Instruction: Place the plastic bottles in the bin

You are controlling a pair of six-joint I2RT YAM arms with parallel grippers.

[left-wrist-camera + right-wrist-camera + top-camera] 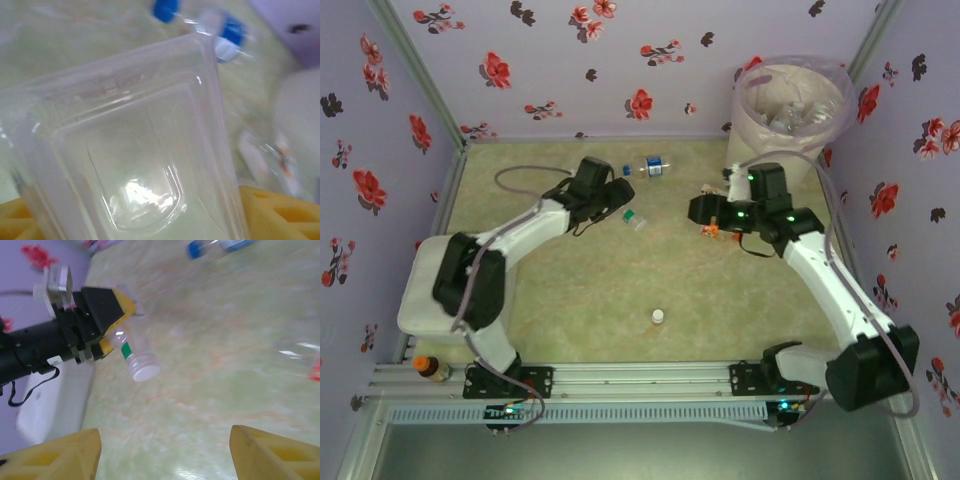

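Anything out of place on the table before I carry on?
Two things. A loose white cap lies alone on the mat, on no bottle. A small brown bottle with an orange cap lies off it, at the near-left rail beside the white box.

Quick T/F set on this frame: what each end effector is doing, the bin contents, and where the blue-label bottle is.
1. The left end effector grips a green-label bottle. True.
2. The right end effector is shut on a bottle. False: its fingers are spread wide with nothing between them.
3. The bin has clear bottles inside. True.
4. The blue-label bottle is in the bin. False: it lies on the table near the far wall.
5. The white cap sits on the bin's rim. False: it is on the table, between the two arms.
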